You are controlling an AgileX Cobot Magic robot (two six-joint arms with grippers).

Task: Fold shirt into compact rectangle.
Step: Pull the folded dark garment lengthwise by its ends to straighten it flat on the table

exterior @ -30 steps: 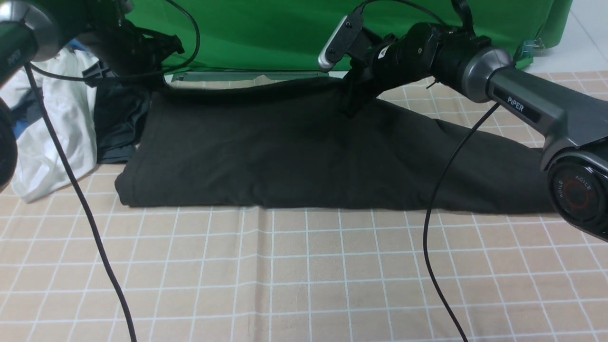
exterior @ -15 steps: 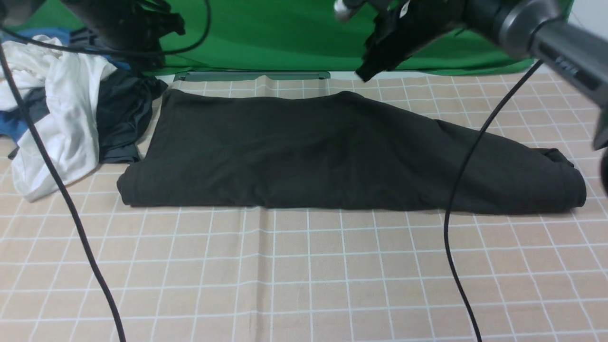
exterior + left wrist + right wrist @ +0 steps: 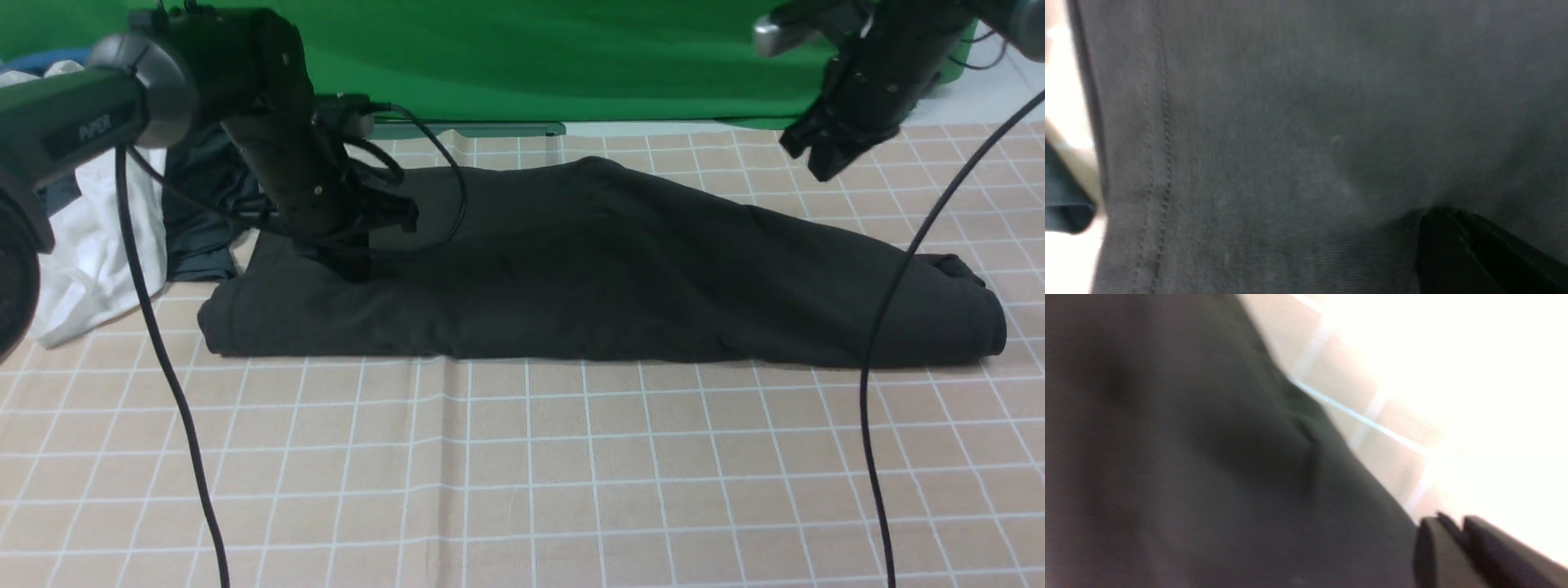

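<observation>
Shirt (image 3: 588, 261) lies banded — left gripper (image 3: 353, 269), closed, has dropped onto its left end, right gripper (image 3: 820, 162) has risen clear, opening unclear; lengthwise fold looks done, crosswise next.

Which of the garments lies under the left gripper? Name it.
The large black shirt, laid out long; the white garment and dark grey garment sit heaped at its left end.

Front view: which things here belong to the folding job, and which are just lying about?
Job in hand:
black shirt
left gripper, down on the shirt
right gripper, raised clear of it

Lying about:
white garment
dark grey garment beside it
green backdrop
</observation>
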